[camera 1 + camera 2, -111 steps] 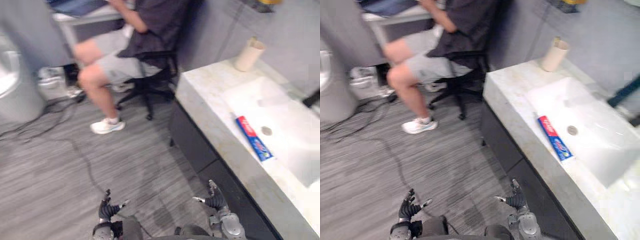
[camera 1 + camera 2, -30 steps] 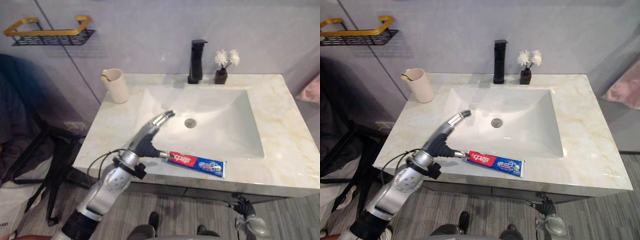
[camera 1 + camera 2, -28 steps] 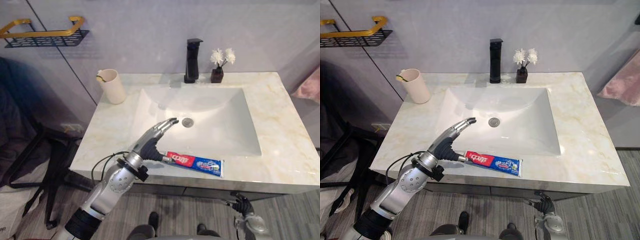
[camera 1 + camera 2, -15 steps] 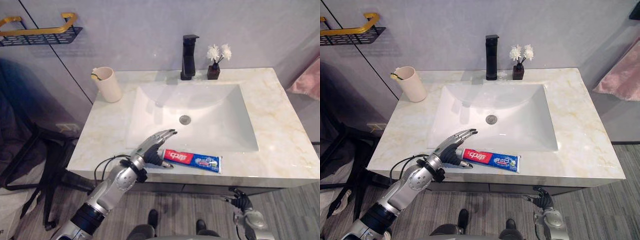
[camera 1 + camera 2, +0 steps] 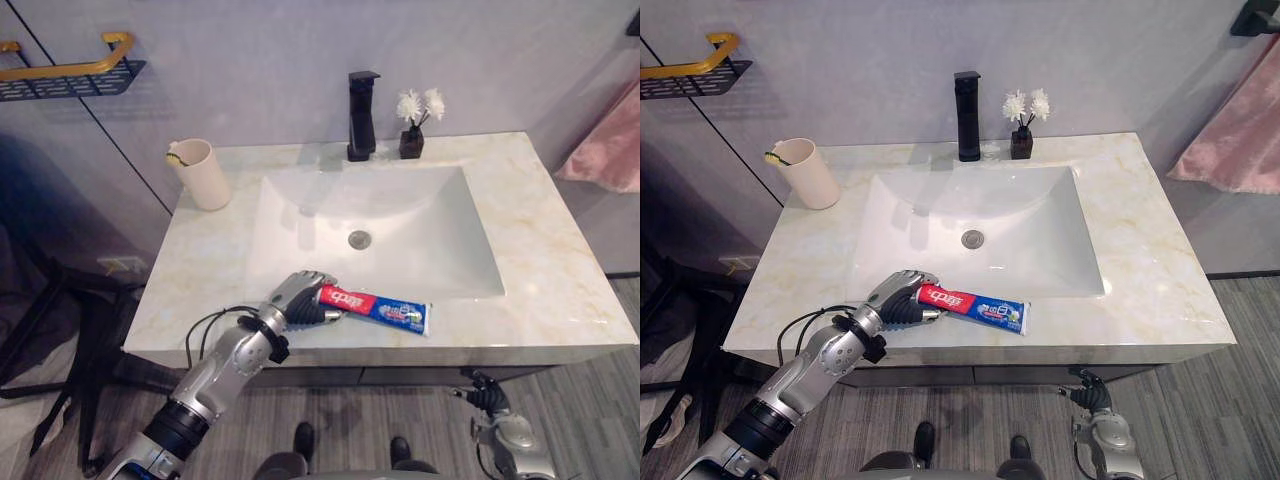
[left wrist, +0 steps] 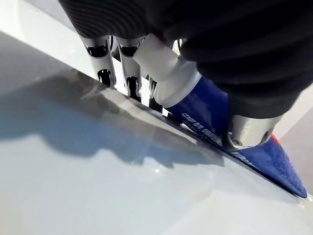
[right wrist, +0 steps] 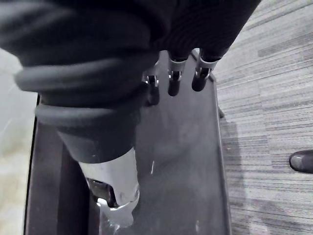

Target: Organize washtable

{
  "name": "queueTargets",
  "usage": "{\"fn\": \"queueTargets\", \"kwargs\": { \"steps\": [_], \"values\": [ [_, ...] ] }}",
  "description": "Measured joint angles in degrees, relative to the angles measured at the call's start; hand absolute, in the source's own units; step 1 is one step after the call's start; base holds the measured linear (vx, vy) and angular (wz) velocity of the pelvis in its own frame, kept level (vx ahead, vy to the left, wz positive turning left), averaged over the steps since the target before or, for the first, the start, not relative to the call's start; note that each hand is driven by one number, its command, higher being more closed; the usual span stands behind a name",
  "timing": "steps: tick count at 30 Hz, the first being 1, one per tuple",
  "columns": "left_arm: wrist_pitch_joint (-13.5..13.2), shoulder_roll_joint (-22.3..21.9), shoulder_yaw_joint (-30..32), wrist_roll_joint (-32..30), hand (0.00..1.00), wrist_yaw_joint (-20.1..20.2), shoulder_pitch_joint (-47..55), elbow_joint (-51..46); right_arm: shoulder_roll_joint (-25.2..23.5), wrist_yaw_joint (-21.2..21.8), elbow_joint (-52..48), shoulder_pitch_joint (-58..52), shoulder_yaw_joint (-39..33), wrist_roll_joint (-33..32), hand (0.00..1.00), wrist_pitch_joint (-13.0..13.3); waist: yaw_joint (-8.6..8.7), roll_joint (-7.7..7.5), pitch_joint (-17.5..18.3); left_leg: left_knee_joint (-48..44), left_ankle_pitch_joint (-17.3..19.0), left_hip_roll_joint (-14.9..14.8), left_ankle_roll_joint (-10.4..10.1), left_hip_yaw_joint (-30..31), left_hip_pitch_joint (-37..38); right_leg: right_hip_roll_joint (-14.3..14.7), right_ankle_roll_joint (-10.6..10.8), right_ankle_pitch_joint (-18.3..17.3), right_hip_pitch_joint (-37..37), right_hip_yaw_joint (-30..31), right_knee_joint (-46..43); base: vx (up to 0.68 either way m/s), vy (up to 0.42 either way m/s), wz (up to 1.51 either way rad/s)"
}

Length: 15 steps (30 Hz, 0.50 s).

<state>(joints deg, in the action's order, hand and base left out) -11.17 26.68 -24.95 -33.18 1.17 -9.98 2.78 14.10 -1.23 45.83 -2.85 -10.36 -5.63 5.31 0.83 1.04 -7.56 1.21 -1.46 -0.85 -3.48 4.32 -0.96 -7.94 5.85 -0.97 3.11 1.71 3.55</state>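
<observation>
One toothpaste tube (image 5: 385, 308), flat along the front rim of the sink (image 5: 440, 230), tail pointing rightward. Gripped at the cap end by left hand (image 5: 300, 300), fingers curled round it. Loose-fingered right hand (image 5: 485, 395) well below the sink, way farther off. Probably lifts lengthwise.

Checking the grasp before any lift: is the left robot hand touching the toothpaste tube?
Touching. In the left wrist view the left robot hand curls its fingers and thumb around the toothpaste tube near its cap.
</observation>
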Motion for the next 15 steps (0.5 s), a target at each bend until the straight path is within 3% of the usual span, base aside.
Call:
{"fn": "queueTargets", "kwargs": {
  "steps": [6,10,15],
  "values": [
    [2.38,0.46,3.09,0.69,1.0,-0.22,4.0,-3.96,-0.05,-4.02,-4.75,-1.21,-15.15,-3.85,0.0,-0.15,0.03,-0.03,0.03,0.94,0.24,-0.33,0.0,-2.63,1.34,0.04,0.38,0.1,-0.63,2.62,-0.62,-0.01,0.0,-0.24],
    [3.16,-0.03,3.35,1.15,1.0,-0.56,6.88,-10.25,0.06,-7.91,-15.58,-1.63,-24.89,-7.46,0.0,-0.17,-0.07,-0.42,0.18,0.91,0.4,-0.61,0.01,-3.48,1.7,0.25,1.3,-0.49,-1.44,3.55,-2.17,0.0,-0.013,-0.11],
    [3.22,-4.51,8.12,3.46,1.0,-2.73,10.7,-17.95,1.32,-13.7,-32.58,-0.53,-28.73,-9.06,0.0,-0.15,-1.37,-0.94,0.49,0.73,0.84,-1.48,-0.29,-4.71,2.77,1.22,1.26,-0.9,-1.53,4.59,-3.38,-0.02,-0.029,-0.13]
  ]
}}
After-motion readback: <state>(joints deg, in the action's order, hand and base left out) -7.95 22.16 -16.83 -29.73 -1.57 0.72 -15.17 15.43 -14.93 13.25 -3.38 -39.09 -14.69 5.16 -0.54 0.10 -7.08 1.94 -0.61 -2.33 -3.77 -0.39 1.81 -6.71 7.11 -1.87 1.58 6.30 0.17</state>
